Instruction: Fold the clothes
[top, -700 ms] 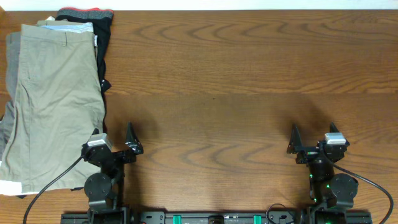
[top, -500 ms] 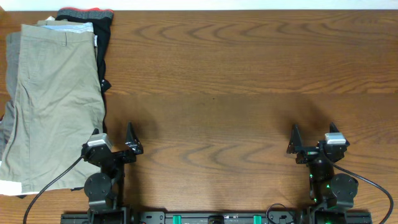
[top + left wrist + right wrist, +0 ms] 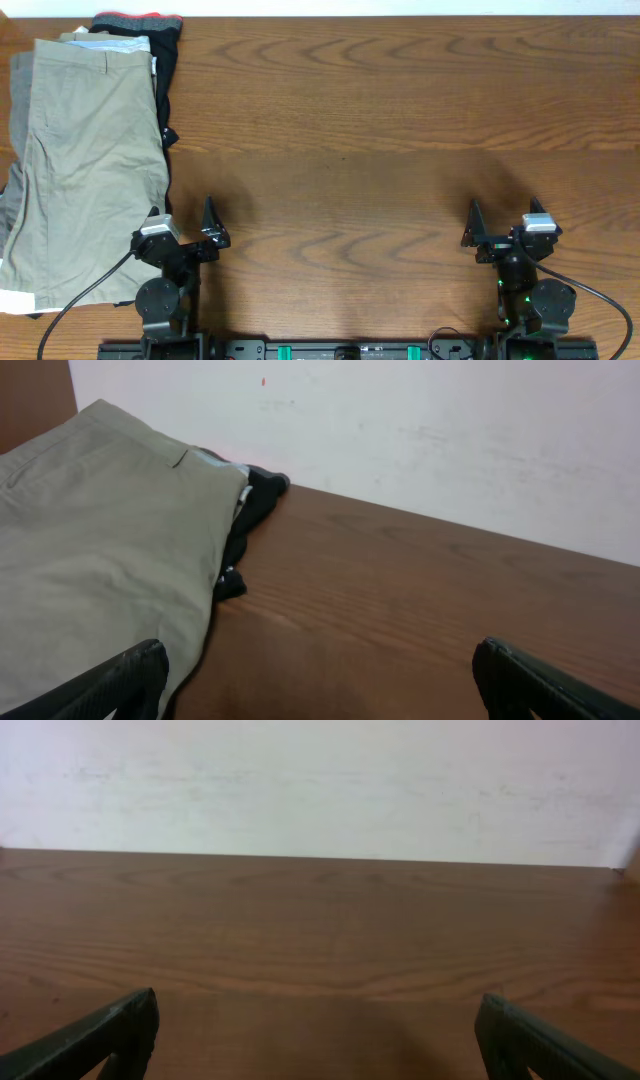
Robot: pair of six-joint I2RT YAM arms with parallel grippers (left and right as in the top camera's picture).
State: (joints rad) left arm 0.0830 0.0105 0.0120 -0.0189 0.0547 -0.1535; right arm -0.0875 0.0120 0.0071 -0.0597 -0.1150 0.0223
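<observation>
Overhead and wrist views, arms at rest. Compared with the overhead frames of the preceding second, nothing had shifted: both arms, the pile of clothing and every fold of cloth lay exactly as before.

The left gripper [image 3: 181,214] sat at the near edge of the table [image 3: 380,120] with its jaws spread wide. In the left wrist view, the left gripper [image 3: 322,678] showed one dark fingertip at each lower corner with bare wood between them, holding nothing. Its left fingertip [image 3: 135,672] lay just at the right edge of the khaki shorts [image 3: 90,160] in the image, though contact could not be judged.

The right gripper [image 3: 503,212] was equally wide apart and empty, well clear of all cloth. Its own camera showed the right gripper [image 3: 318,1038] framing only table and a pale wall [image 3: 320,780].

The khaki shorts lay flat on top of a pile at the table's far left, waistband toward the far edge and legs toward the robot. In the left wrist view the khaki shorts [image 3: 90,560] filled the left side. Grey shorts [image 3: 14,130] protruded from under their left side, and a black garment with a red waistband [image 3: 162,45] from under their right.
</observation>
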